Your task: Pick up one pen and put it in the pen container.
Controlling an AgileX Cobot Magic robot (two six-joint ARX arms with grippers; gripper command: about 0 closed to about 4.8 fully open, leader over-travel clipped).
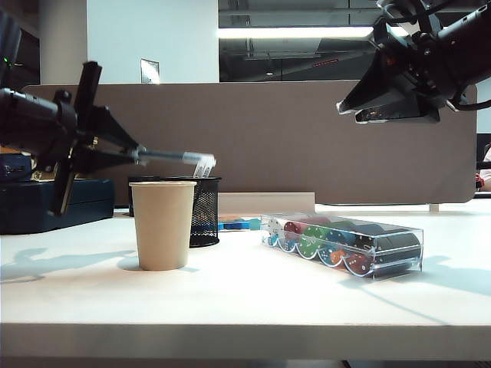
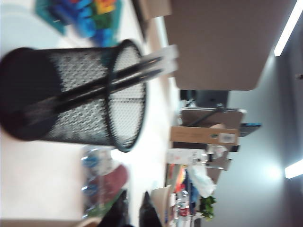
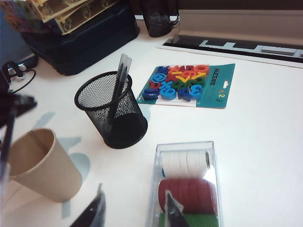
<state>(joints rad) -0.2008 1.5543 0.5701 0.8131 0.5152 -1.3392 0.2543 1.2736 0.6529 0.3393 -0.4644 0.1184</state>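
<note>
My left gripper (image 1: pixel 138 154) hangs at the left above table height, turned on its side and shut on the pen (image 1: pixel 165 156). The pen is a slim dark stick with a pale end and juts rightward over the paper cup (image 1: pixel 163 226). In the right wrist view the pen (image 3: pixel 6 142) shows as a thin dark streak left of the cup (image 3: pixel 40 163), apart from the pen container (image 3: pixel 113 113). That black mesh pen container (image 1: pixel 205 211) (image 2: pixel 80 94) holds two white-tipped pens (image 3: pixel 118 85). The left gripper (image 2: pixel 136 205) shows its near-shut tips. My right gripper (image 3: pixel 136 208) is open and empty, raised high at the right (image 1: pixel 353 107).
A clear case of coloured chips (image 1: pixel 345 244) (image 3: pixel 187 184) lies right of the cup. A teal card of foam letters (image 3: pixel 187 85) lies behind the container. A dark blue box (image 1: pixel 54 203) stands at the back left, and a brown partition runs behind the table.
</note>
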